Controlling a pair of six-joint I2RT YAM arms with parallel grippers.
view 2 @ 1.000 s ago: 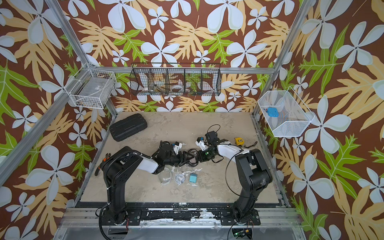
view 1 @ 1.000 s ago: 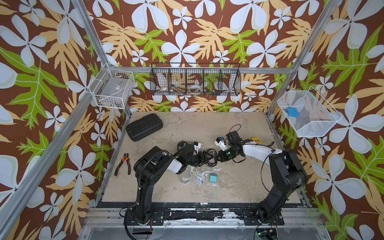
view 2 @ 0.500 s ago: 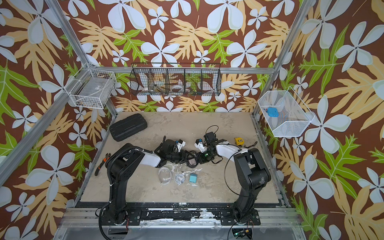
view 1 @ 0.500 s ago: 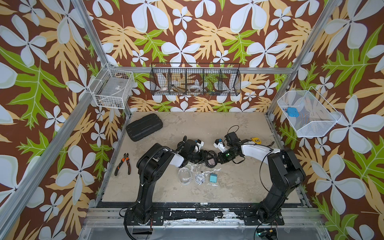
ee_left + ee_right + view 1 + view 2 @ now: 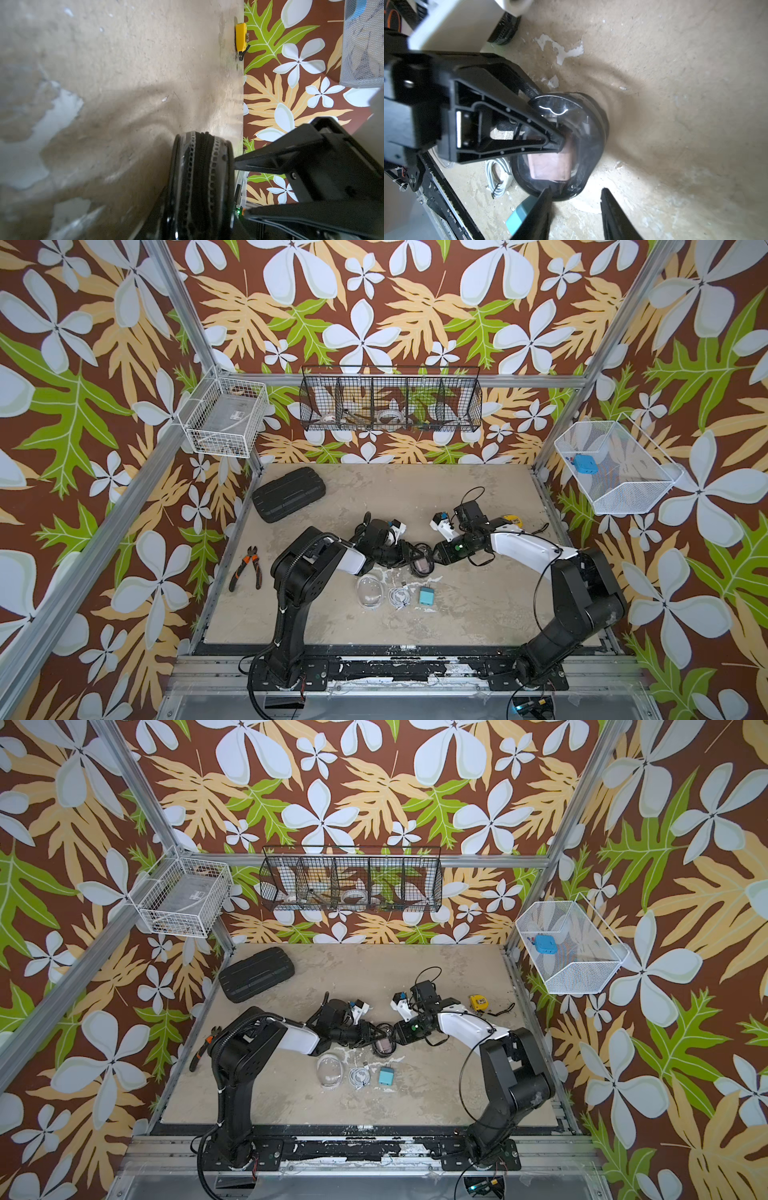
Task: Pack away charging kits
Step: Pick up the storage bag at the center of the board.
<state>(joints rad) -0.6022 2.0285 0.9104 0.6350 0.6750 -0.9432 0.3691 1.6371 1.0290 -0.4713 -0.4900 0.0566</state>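
Observation:
A black-rimmed clear pouch (image 5: 579, 133) stands on edge mid-table with a dusty pink plug block (image 5: 550, 164) inside it. It sits between the two grippers in both top views (image 5: 422, 566). My left gripper (image 5: 199, 207) is shut on the pouch across its thickness, and one of its fingers (image 5: 512, 128) lies over the clear face. My right gripper (image 5: 575, 197) is open just off the pouch's rim and holds nothing. Nearer the front lie a clear-rimmed pouch (image 5: 369, 591), a coiled white cable (image 5: 398, 596) and a teal plug block (image 5: 427, 596).
A black ribbed hard case (image 5: 289, 494) lies at the back left, and pliers (image 5: 248, 572) lie at the left edge. A yellow tape measure (image 5: 511, 521) is at the right edge. Wire baskets hang on the walls: white (image 5: 224, 423), black (image 5: 390, 400), and a mesh one (image 5: 615, 489) holding a blue gadget (image 5: 584, 463).
My right gripper has opened. My left gripper's jaws have narrowed onto the pouch, and the left wrist has shifted slightly towards the back.

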